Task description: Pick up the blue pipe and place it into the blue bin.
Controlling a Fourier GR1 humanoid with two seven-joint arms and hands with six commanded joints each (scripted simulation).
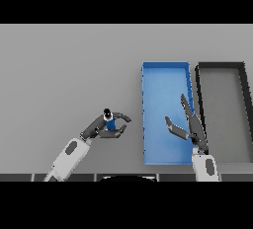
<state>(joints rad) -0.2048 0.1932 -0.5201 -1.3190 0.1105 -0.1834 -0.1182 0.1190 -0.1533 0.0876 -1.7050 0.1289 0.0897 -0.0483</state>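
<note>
A: Where is the blue pipe [110, 123] right now?

B: To the left of the blue bin [165, 112], near it but not touching, low over or on the tabletop [69, 70]; I cannot tell whether it rests on the surface. It looks roughly upright, with a dark cap at its top end.

A: And the left hand [106, 129]?

B: It is wrapped around the pipe. Fingers curl past it on the side facing the bin and the thumb side closes from below, so I judge it is gripping the pipe and not merely resting beside it.

A: What could go wrong from here?

B: The pipe is small and only partly enclosed, so it could tilt or slip between the fingers during the carry. The bin's left wall stands between the pipe and the bin floor; a low carry could clip that wall and knock the pipe loose or nudge the bin.

A: Anything else in the way?

B: The right hand [187, 124] sits above the bin's interior with fingers straight and spread, holding nothing. If the pipe comes down there, the two hands could collide. A dark grey bin [221, 112] stands just right of the blue bin; overshooting could drop the pipe in the wrong one.
</note>
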